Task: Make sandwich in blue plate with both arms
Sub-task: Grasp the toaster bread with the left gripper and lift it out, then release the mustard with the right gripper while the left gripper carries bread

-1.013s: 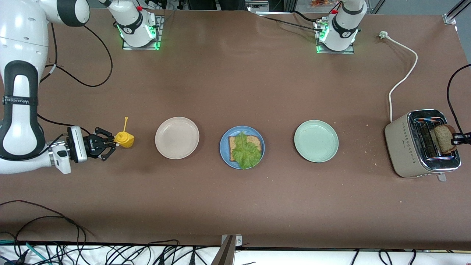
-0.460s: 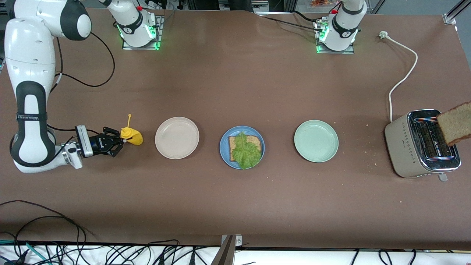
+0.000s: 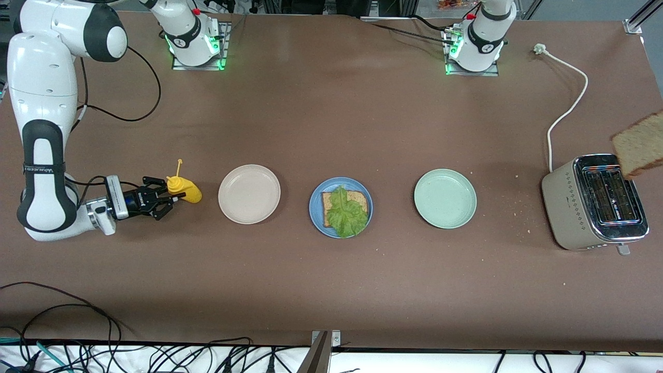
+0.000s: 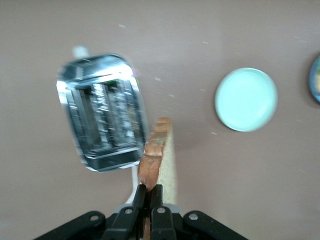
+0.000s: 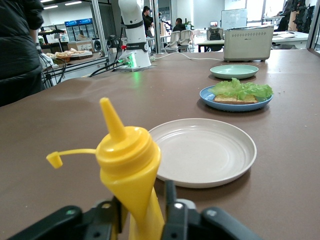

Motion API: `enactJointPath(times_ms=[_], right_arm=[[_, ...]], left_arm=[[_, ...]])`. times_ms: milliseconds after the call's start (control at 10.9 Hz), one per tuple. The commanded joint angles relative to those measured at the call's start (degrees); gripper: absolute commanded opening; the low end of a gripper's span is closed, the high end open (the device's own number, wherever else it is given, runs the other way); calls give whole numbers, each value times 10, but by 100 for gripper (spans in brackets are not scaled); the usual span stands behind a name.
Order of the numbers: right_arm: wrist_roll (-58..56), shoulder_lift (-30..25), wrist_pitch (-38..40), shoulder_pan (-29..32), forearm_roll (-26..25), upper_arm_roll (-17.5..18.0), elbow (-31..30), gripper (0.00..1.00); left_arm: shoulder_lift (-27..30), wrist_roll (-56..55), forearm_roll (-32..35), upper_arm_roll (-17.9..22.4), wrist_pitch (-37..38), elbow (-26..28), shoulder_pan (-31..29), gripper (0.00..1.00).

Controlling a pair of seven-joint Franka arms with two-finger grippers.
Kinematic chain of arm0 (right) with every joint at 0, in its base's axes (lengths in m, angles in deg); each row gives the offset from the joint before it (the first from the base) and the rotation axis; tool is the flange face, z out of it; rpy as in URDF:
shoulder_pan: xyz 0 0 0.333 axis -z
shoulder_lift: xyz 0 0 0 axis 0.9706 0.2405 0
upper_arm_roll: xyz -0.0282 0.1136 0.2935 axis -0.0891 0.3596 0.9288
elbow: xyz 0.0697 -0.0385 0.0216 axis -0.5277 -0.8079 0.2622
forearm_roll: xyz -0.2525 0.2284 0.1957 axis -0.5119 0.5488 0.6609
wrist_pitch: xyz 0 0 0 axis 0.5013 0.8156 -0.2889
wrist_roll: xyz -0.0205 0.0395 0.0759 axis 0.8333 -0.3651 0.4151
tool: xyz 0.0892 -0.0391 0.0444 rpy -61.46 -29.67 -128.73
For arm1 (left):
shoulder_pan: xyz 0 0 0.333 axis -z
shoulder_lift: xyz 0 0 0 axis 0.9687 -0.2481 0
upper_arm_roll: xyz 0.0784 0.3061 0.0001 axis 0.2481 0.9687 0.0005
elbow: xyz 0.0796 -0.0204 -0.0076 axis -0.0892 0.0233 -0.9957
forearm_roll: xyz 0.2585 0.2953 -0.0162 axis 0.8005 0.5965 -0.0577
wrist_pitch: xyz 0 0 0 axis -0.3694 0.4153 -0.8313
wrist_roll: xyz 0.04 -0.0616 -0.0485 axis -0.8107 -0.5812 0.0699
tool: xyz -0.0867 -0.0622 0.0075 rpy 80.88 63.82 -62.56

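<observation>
moved: toast (image 3: 638,144) lifted clear of toaster (image 3: 595,202), now over it, pinched in shut left gripper (image 4: 149,192) | plate (image 3: 317,217): bread plus lettuce (image 3: 346,211), top slice due next | right gripper (image 5: 142,210): jaws around mustard bottle (image 3: 185,190), grip loosening, bottle on table

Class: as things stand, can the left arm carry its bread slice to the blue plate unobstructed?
Probably yes. The left pincer, shut on the toasted brown bread slice, is over the beige toaster. Only the flat pale green plate lies between it and the round blue plate.
</observation>
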Motion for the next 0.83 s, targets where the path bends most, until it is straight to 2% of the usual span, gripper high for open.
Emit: enactJointPath(times_ms=[0,184,276,552,737], right_arm=[[8,-6,13,18,10,7,6,100],[45,-17,12,31,7,5,11,100],[72,-27,12,38,1,2,14,100],[160,-61,11,39,-39,-24,29,100],[268,-91,24,38,-52,-45,48,100]], left_arm=[[0,9,-102,-7,55,-5,17,0],[-20,-7,-151,-22,70,-1,50,0],[-37,-14,-154,-23,70,-3,77,0],[-86,-71,-176,-23,68,-6,143,0],[-109,-137,-195,-23,49,-7,185,0]])
